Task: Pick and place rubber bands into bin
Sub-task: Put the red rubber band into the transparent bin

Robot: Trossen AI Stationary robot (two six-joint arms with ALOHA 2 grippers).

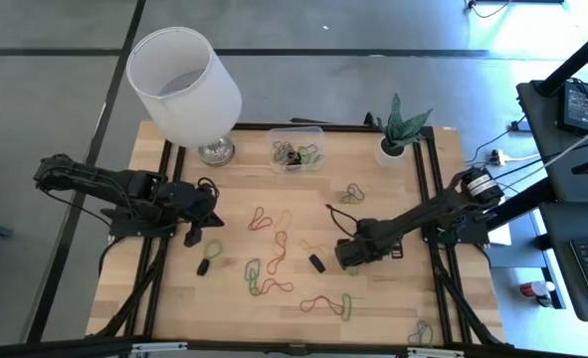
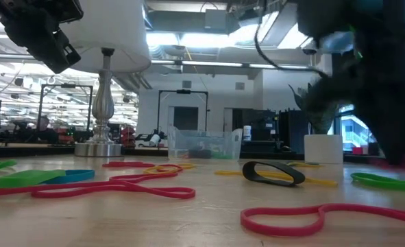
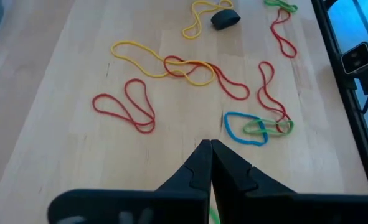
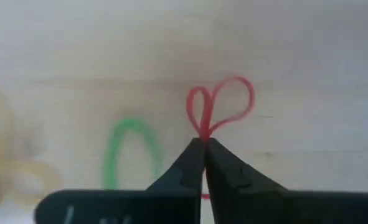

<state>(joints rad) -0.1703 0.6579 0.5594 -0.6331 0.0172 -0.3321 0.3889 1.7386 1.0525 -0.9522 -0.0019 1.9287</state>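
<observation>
While a few rubber bands (image 1: 295, 154) are already lying inside the clear bin (image 1: 318, 132) at the far edge of the surface (image 1: 373, 199), most of the job is still waiting: red, yellow, orange, green, blue and black loops are lying scattered across the wood, from the middle down to the near edge, all well apart from the bin. I am judging the task as only just begun.

The right pincer (image 4: 204, 144) is working low over the right-hand middle of the surface, its arm reaching in from the right rail and angling down toward the wood. Its fingers are pressing together on a red band (image 4: 221, 102), pinching the loop at its waist so that two small lobes are standing out beyond the tips; a green band (image 4: 131, 149) is lying just beside it, untouched.

The left pincer (image 3: 210, 148) is waiting over the left side of the surface, fingers pressed together and holding nothing, pointing toward a spread of red and yellow loops and a blue band (image 3: 243, 127).
</observation>
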